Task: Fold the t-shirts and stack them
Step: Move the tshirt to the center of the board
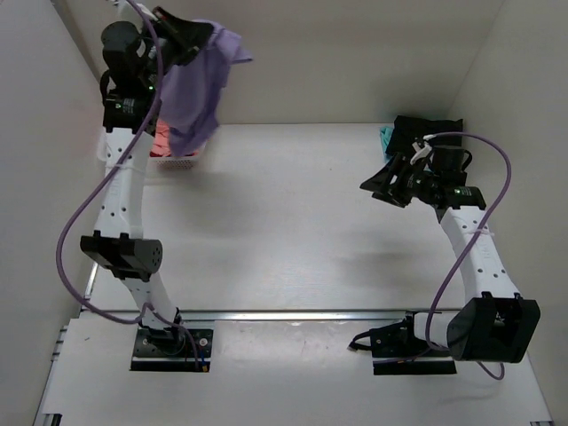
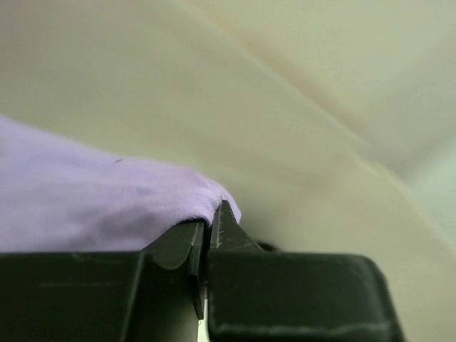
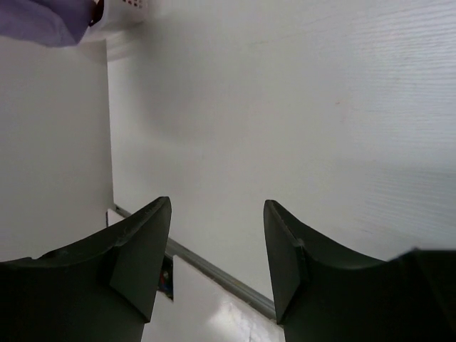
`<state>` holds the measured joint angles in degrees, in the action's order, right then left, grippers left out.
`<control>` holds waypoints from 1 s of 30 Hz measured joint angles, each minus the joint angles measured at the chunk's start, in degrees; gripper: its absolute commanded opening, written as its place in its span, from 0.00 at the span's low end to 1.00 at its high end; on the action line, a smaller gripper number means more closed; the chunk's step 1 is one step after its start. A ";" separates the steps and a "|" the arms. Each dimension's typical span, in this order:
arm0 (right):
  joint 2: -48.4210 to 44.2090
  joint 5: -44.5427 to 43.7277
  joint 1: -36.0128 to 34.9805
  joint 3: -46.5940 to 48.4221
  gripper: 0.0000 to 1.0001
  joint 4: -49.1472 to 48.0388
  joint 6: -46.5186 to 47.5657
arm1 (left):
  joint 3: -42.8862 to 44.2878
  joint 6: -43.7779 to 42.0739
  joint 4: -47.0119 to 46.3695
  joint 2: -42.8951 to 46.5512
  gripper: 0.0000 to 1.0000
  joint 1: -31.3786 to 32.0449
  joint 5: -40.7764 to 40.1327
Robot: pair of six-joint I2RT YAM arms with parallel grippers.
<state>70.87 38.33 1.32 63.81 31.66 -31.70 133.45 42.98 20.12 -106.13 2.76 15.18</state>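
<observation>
1. Top external view: the left tool (image 1: 197, 37) is raised at the far left corner, pinched shut on a lavender-purple t-shirt (image 1: 197, 89) whose soft cloth hangs in loose, crumpled folds.
2. The shirt's lower edge dangles over a white plastic mesh basket (image 1: 177, 161) at the far left of the tabletop (image 1: 293, 231). A salmon-pink t-shirt (image 1: 162, 140) shows inside the basket.
3. Left wrist view: the two dark matte fingers (image 2: 171, 246) meet with no gap, and a smooth lavender fold bulges just behind them.
4. The right tool (image 1: 373, 185) hovers over the right side of the tabletop with its blunt black fingers half open, holding nothing.
5. At the far right a black t-shirt (image 1: 430, 133) lies folded, with a teal t-shirt (image 1: 385, 138) peeking out at its left edge.
</observation>
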 measured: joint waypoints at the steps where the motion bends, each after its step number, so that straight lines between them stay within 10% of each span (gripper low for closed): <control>1: -0.68 -0.22 0.61 -0.35 0.52 -0.13 0.50 | -0.81 1.29 -1.05 1.44 0.00 1.88 2.14; 6: -2.67 -1.16 1.27 -3.28 0.52 -1.79 1.75 | -6.54 7.34 -5.77 7.45 0.00 11.65 11.39; 13: -3.30 -2.19 -0.24 -5.31 0.53 -2.12 3.10 | -41.18 12.68 -10.93 20.76 0.00 8.70 14.23; 15: -3.37 -3.17 -1.01 -5.31 0.54 -2.05 4.35 | -50.05 13.51 -11.47 21.27 0.43 7.23 14.51; 21: -2.16 -6.58 -6.27 -4.68 0.58 -0.07 8.31 | -76.48 21.46 -17.05 18.21 0.67 5.22 16.94; 30: -1.29 -9.46 -5.92 -7.87 0.56 0.55 9.99 | -69.13 15.06 -5.95 17.46 0.71 13.81 14.03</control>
<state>69.58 28.86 -4.60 55.94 32.21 -21.71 64.31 58.04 14.17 -88.66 16.58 29.21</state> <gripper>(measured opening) 0.576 0.704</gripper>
